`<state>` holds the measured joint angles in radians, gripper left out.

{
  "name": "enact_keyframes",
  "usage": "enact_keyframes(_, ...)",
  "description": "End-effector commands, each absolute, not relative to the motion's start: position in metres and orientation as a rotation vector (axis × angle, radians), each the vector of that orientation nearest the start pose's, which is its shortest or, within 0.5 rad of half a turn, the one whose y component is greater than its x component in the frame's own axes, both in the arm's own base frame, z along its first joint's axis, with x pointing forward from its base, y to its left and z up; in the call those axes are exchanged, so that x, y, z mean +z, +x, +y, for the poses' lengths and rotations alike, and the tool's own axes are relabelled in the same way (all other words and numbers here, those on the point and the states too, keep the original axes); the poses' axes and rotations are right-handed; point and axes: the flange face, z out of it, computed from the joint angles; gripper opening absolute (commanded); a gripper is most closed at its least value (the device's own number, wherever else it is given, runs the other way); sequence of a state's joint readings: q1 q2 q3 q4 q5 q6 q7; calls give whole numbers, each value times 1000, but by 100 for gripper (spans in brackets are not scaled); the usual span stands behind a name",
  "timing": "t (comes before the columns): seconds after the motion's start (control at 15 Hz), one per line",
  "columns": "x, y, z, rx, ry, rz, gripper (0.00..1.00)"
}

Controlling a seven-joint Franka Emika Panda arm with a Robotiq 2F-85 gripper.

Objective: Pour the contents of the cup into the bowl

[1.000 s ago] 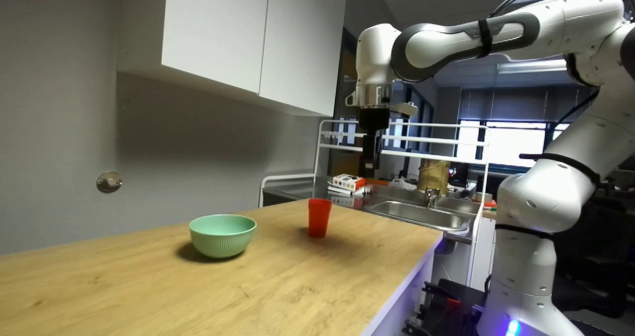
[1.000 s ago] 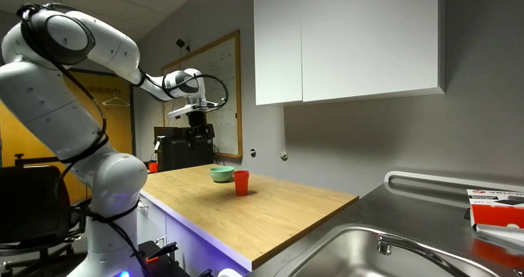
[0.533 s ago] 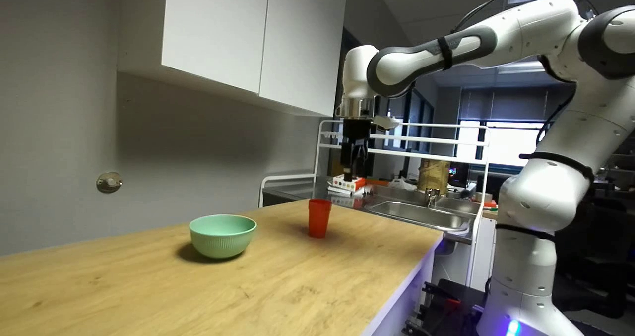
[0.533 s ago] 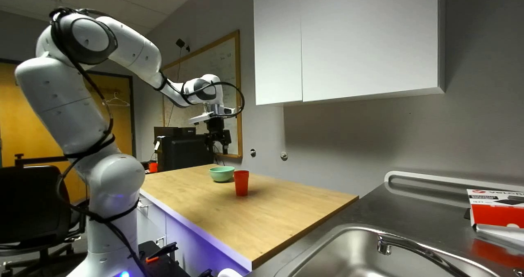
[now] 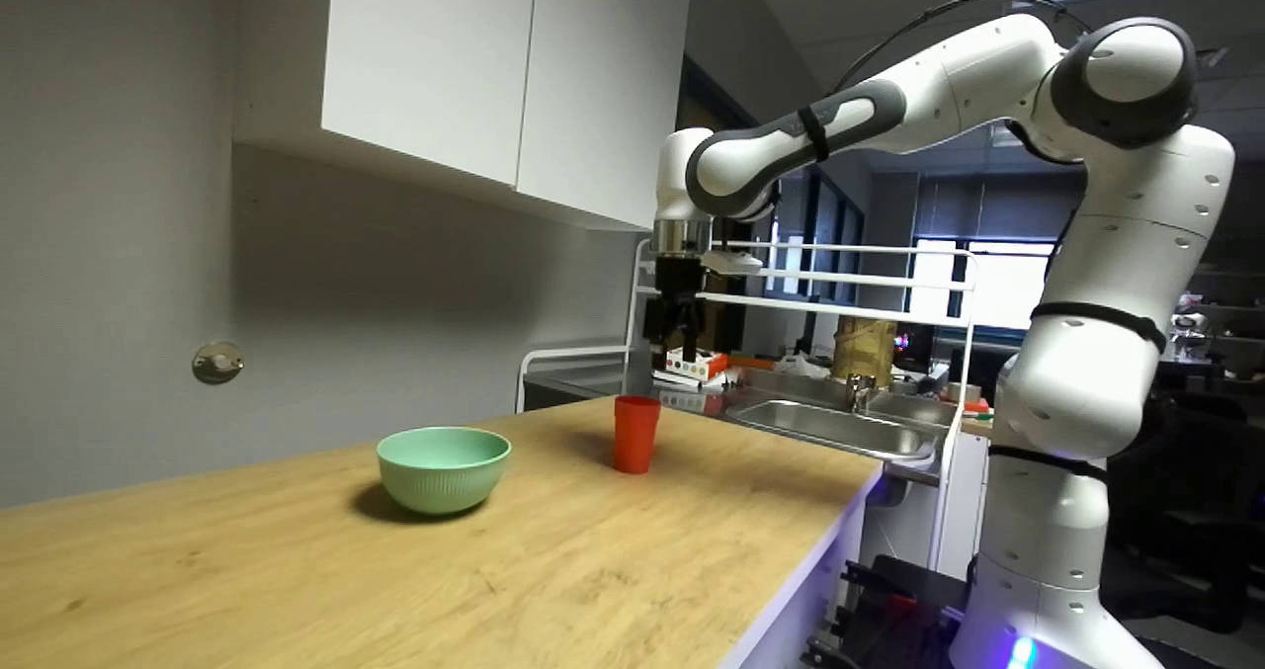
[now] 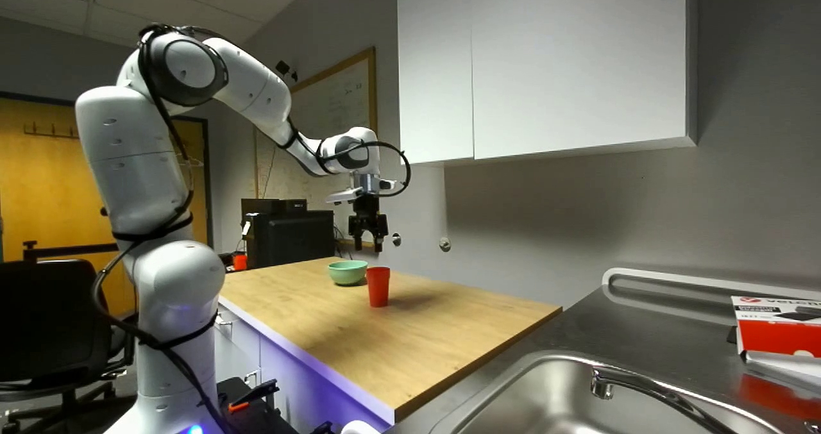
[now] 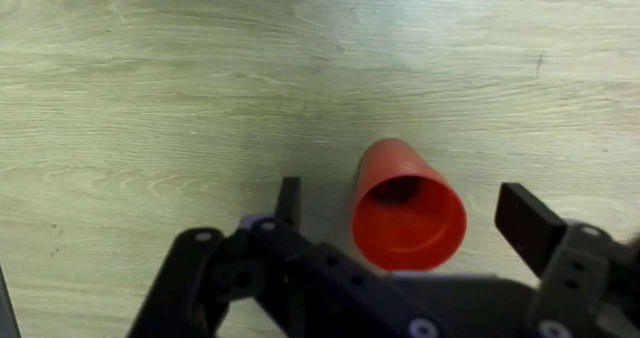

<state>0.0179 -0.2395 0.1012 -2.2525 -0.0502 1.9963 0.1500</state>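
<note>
The red-orange cup point(image 5: 635, 436) stands upright on the wooden table, also seen in an exterior view point(image 6: 378, 288). In the wrist view the cup point(image 7: 407, 223) shows its open mouth, with something dark at its bottom. The pale mint-green bowl point(image 5: 442, 473) sits on the table beside the cup, and an exterior view also shows it point(image 6: 347, 274). It is out of the wrist view. My gripper point(image 5: 675, 358) is open and empty above the cup, as an exterior view shows too point(image 6: 368, 245). In the wrist view its fingers point(image 7: 398, 200) appear on either side of the cup, apart from it.
White wall cabinets point(image 5: 514, 86) hang above the wooden table point(image 5: 553, 570). A metal sink point(image 5: 840, 427) and a red-white box point(image 6: 779, 326) are beyond the table's end. A white rack point(image 5: 791, 298) stands near the sink.
The arm has swung toward the cup and lowered, bringing the gripper above it. The gripper has turned, so both fingers now show apart in both exterior views. The cup and bowl have not moved.
</note>
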Motion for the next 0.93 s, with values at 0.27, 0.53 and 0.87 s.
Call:
enact_keyframes(0.27, 426, 522, 38, 131, -3162, 128, 100)
enact_keyframes(0.53, 402, 537, 30, 189, -3135, 157, 100)
enact_keyframes(0.87, 377, 551, 10, 226, -3093, 215, 100)
